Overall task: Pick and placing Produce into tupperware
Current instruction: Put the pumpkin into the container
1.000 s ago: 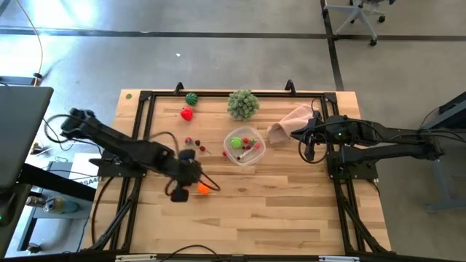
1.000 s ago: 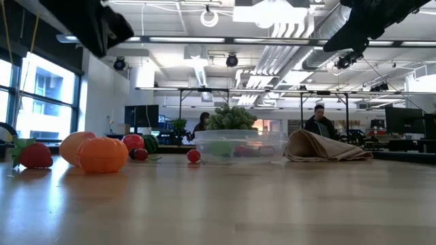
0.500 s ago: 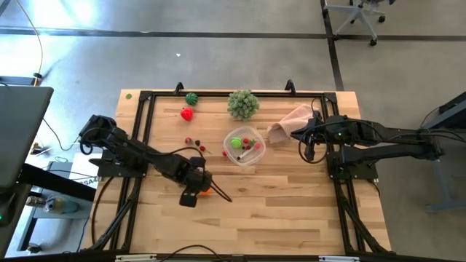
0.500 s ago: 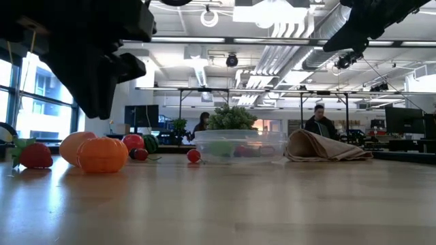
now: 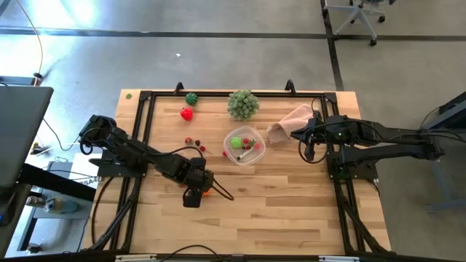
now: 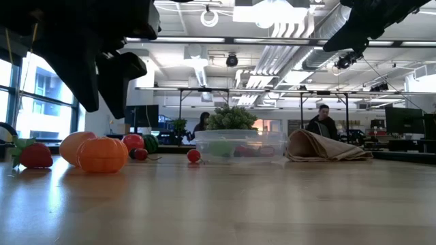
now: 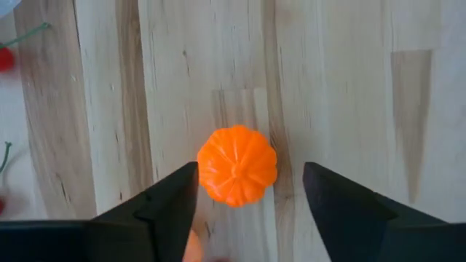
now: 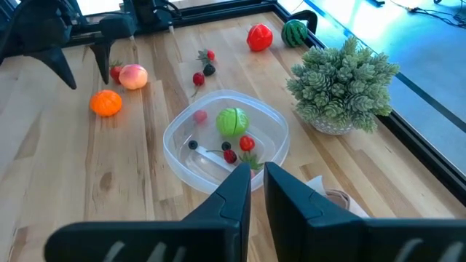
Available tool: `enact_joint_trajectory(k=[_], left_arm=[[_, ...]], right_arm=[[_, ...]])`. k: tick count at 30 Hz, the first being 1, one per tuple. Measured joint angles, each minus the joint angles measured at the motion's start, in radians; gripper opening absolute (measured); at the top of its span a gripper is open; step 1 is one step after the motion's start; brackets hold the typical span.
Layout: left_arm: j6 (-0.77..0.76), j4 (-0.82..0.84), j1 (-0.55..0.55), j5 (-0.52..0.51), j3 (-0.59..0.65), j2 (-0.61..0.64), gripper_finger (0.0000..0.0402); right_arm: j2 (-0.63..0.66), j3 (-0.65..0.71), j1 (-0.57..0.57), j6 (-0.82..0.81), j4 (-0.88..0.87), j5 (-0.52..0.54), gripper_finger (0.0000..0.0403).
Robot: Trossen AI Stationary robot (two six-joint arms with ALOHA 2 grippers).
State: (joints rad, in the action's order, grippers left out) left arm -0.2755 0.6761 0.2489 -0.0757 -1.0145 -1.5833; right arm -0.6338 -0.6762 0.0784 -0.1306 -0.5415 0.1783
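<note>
Change: since one second ago our left gripper point(image 7: 251, 211) came down over the orange pumpkin point(image 7: 237, 165) and spread its fingers; they stand on both sides and hold nothing.
Surface: we see a pale wooden table point(image 5: 291, 211) with a black frame.
Tupperware: the clear tupperware point(image 5: 244, 147) sits mid-table with some produce inside.
Right gripper: our right gripper point(image 8: 256, 185) hangs closed and empty beside the pink cloth point(image 5: 290, 120).
Room: people sit far behind.
Hidden: our left gripper covers most of the pumpkin from above.

In the high view, the tupperware point(image 5: 243, 146) is sitting at centre, the leafy ball point(image 5: 242, 104) lying above it, the cloth point(image 5: 290, 121) lying to its right, and the toy pumpkin point(image 5: 207, 191) resting at its lower left.
</note>
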Motion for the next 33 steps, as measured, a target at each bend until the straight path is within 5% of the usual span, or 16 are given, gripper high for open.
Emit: enact_joint_trajectory(k=[12, 33], left_arm=[[-0.020, -0.029, 0.000, -0.001, 0.000, -0.015, 0.0318], [-0.017, -0.033, 0.000, 0.004, 0.000, -0.194, 0.0321]], right_arm=[[0.000, 0.000, 0.000, 0.000, 0.000, -0.003, 0.0030], [0.000, 0.000, 0.000, 0.000, 0.000, -0.003, 0.0030]])
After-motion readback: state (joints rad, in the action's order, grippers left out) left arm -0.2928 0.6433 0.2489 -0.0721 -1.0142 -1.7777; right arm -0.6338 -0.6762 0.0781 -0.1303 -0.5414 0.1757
